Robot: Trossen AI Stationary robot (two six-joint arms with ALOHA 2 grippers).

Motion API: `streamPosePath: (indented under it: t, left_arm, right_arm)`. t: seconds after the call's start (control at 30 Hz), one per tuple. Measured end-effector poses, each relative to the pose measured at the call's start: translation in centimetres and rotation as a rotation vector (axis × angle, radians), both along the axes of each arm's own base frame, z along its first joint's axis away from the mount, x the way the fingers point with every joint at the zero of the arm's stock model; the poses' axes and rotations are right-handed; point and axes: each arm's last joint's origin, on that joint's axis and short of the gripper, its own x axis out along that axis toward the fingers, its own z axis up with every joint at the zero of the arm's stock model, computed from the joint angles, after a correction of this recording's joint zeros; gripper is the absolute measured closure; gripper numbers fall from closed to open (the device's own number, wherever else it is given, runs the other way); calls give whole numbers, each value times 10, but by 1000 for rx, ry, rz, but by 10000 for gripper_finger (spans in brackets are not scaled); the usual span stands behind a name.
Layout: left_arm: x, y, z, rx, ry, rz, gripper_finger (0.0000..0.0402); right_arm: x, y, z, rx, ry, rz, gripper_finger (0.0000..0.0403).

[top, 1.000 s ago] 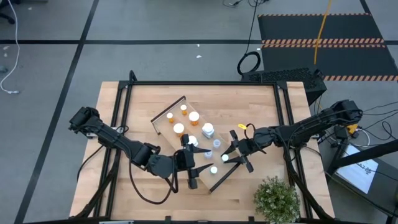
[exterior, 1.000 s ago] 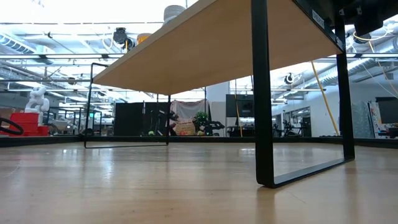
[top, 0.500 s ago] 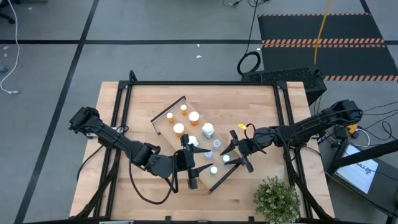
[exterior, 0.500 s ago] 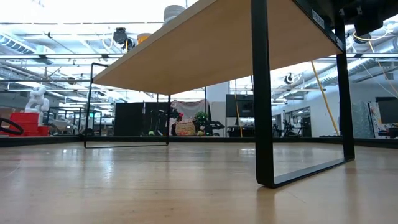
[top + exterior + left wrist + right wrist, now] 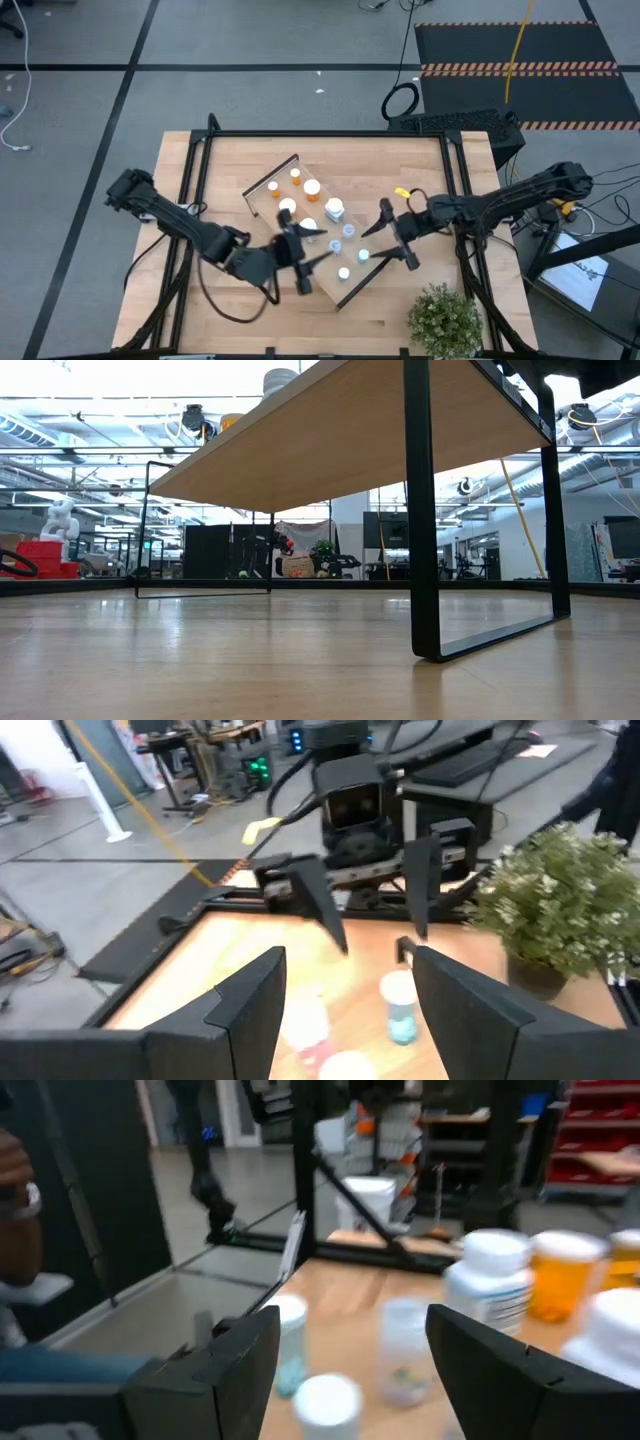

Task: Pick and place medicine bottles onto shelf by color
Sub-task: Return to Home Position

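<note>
Shelf (image 5: 330, 440) underside, dark end wall (image 5: 421, 510) — tabletop (image 5: 250, 660)

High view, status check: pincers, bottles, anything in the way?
Left pincer open, empty, by the shelf. Right pincer open, empty, opposite side. Medicine bottles upright on shelf, none gripped. Potted plant at table corner, clear of both.

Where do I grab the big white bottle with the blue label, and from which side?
Take the white bottle by its body just below the cap, probably with the open right tool coming from the table's right side. It stands upright, and an orange bottle stands close beside it, blocking that flank.
</note>
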Motion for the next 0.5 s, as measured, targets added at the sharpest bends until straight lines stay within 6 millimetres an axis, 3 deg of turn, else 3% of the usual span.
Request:
streamPosePath:
  t: [0.3,0.5]
  left_arm:
    - [-54,12,42,57,3,21,183]
    - [-78,21,42,141,65,182,183]
  right_arm:
    - [-33,-35,30,-24,-60,-162,201]
    - [-56,-44,39,-78,-42,-205,279]
